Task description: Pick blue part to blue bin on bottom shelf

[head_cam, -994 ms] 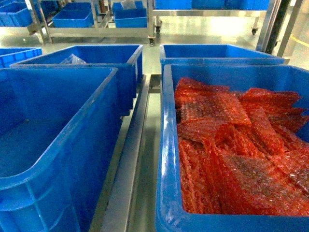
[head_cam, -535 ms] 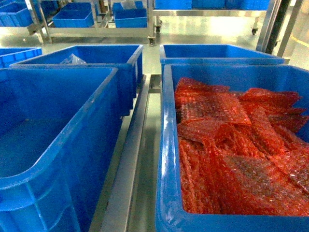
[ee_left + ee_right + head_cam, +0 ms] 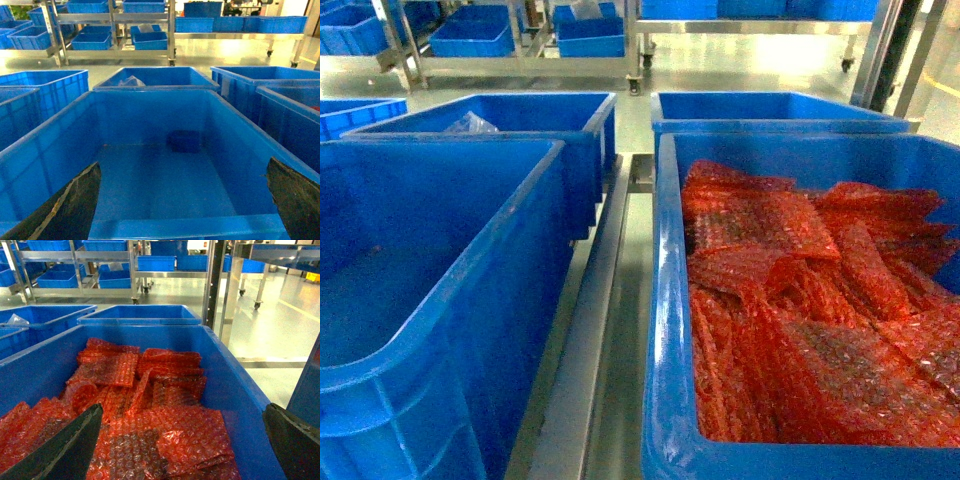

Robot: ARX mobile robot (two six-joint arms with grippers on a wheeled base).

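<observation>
Left gripper [image 3: 182, 200] hangs over the near rim of the left bin [image 3: 50, 150], fingers [image 3: 70, 205] spread wide apart, nothing between them. Right gripper [image 3: 182, 442] sits the same way over the near edge of the right bin [image 3: 235, 385], jaws apart and empty. Neither arm shows in the head view.

Right bin is heaped with red bubble-wrap pouches [image 3: 150, 405]; not my target.

Left bin is nearly bare. One small dark blue block, the blue part [image 3: 185, 141], rests on the floor against the far wall, a bit right of centre. In the head view I cannot make it out.

Behind each bin stands another blue bin; the left-hand one holds a clear plastic bag [image 3: 131, 81]. Farther back, steel racks [image 3: 115, 30] carry more blue bins. I cannot tell which is the bottom shelf target from here.

Risks, my call:
- Blue on blue, low contrast: I could misjudge depth and close on air.
- Part is tight to the far wall, so a finger may jam on the wall or push it into the corner.
- Deep bin: the wrist may catch the near rim reaching in.
</observation>
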